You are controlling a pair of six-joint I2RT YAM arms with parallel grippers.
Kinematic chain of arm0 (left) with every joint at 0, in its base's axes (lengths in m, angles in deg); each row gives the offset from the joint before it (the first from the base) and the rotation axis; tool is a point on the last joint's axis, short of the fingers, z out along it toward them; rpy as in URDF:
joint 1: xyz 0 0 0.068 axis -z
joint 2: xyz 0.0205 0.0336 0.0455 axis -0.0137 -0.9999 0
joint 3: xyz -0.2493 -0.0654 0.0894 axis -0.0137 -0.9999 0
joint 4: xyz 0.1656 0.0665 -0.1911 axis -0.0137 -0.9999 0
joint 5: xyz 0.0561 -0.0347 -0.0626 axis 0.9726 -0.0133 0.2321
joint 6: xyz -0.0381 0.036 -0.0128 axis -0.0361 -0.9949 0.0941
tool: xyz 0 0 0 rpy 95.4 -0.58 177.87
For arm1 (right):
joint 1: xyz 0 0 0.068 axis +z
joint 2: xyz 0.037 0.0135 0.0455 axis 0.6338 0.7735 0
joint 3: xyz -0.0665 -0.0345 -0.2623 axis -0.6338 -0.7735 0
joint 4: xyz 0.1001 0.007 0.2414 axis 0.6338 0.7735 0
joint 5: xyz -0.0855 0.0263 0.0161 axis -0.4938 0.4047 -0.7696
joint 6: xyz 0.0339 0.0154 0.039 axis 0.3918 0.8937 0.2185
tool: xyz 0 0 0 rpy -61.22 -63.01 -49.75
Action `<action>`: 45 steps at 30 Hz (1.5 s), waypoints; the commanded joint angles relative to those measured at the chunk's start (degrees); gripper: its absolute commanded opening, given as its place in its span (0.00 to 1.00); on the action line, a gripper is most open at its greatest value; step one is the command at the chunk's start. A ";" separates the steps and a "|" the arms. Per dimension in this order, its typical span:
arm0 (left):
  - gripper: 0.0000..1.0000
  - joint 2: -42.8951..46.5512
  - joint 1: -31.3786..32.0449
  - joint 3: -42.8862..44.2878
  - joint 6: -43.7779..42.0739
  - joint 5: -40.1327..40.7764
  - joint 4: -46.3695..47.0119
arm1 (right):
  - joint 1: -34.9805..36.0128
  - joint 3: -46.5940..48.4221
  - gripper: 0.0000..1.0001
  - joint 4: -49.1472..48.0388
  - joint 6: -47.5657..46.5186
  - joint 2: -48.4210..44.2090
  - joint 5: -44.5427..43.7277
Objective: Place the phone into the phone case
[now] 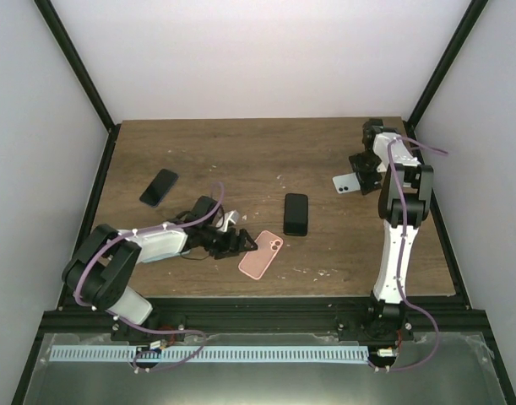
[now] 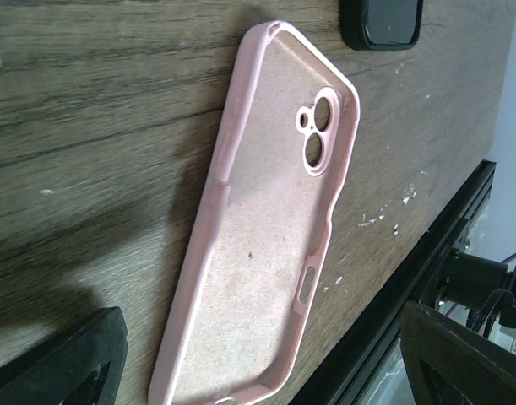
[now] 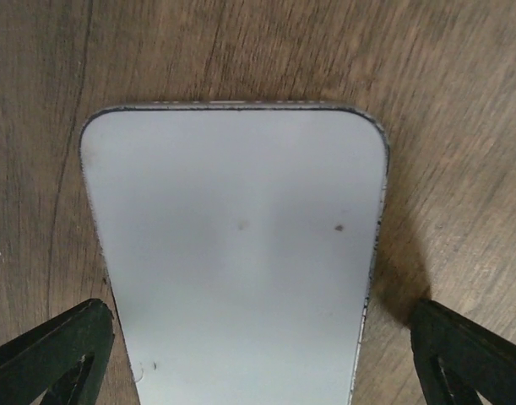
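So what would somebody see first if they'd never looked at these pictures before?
Probably the pink phone case, lying empty and open side up near the front middle of the wooden table, just ahead of the open left gripper. Next comes the pale phone, flat on the wood at the far right, with the right gripper open and one finger on either side of it.

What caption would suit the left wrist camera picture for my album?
Empty pink rubbery phone case lying open side up on the brown wooden table, between the left arm's open jaws.
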 commanded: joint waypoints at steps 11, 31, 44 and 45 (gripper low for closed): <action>0.89 -1.03 3.88 1.47 3.10 -1.52 3.76 | -0.23 5.50 0.86 7.26 2.89 5.98 -1.35; 0.88 6.62 4.14 1.97 4.54 0.55 1.71 | 1.71 -23.46 0.80 -1.11 -13.99 -9.87 -7.92; 0.88 12.56 4.53 1.51 5.21 2.43 -0.64 | 4.30 -41.24 0.83 -7.25 -16.94 -21.53 -2.75; 0.88 12.75 4.59 1.40 5.30 2.42 -0.56 | 4.30 -40.78 0.84 -6.35 -16.44 -21.09 -2.82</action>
